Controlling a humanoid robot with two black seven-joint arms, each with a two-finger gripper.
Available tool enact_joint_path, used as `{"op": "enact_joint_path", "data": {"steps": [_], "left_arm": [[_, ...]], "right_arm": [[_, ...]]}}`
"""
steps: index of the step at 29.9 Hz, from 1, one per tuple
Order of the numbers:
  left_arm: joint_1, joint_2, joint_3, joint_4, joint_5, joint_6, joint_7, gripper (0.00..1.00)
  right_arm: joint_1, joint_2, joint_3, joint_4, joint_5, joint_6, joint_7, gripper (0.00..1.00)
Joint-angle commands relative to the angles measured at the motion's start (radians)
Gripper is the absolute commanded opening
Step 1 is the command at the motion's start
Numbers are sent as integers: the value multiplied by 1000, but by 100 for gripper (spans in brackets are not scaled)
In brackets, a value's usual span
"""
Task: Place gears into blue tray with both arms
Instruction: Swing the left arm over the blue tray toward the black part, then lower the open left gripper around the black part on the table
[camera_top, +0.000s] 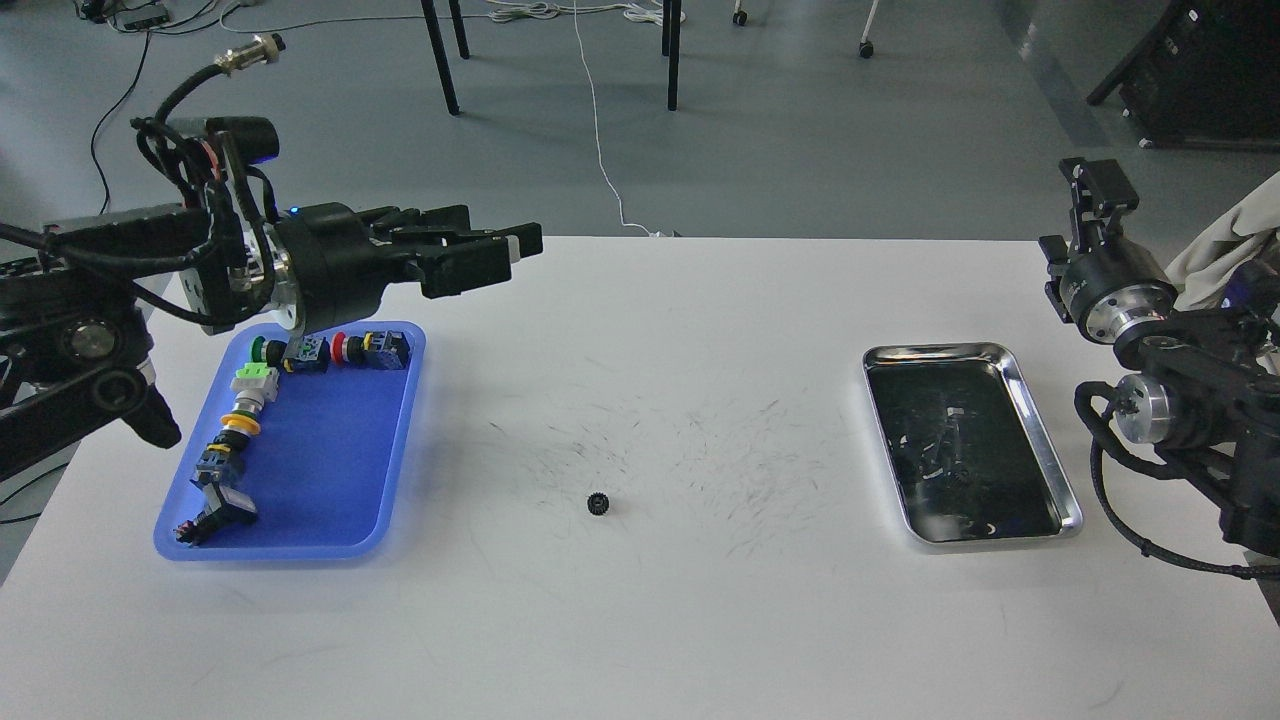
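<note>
A single tiny black gear (599, 503) lies on the white table, near the middle and toward the front. The blue tray (330, 470) sits at the left. It holds colourful push-button switches along its far and left sides, and I see no gear in it. My left gripper (495, 255) hovers above the tray's far right corner, pointing right, well behind and left of the gear. Its dark fingers overlap, so their gap is unclear. My right gripper (1098, 190) is raised at the far right edge, pointing up, and its fingers cannot be told apart.
A shiny silver metal tray (1045, 450) with a dark reflective inside stands at the right, beside my right arm. Fine dark scuff marks cover the table's middle. Chair legs and cables are on the floor beyond the far edge.
</note>
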Motion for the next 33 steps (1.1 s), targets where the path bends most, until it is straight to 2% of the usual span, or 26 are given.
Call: {"op": "enact_joint_path", "data": {"steps": [1,4,7,10,15,20,33], "left_arm": [[10,7,16,-4,50,4,-155,98],[10,-7,44,-4,162,0,-236,98],[22,-45,55,29,289,13,-252,98],[45,-62,85,36,450,56,-253,96],[69,-102,150,88,646,185,-253,95],[102,-125,191,102,710,225,-253,95],[172,-318,208,346,717,309,-262,96]], "right_arm": [[-17,3,60,3,21,7,-31,96],[-37,6,130,5,73,7,-92,96],[-46,20,187,8,93,8,-137,96],[-48,23,206,8,93,8,-142,96],[-48,26,250,8,93,8,-142,96],[-43,34,267,14,93,7,-142,96],[-25,34,293,2,-31,10,-133,98]]}}
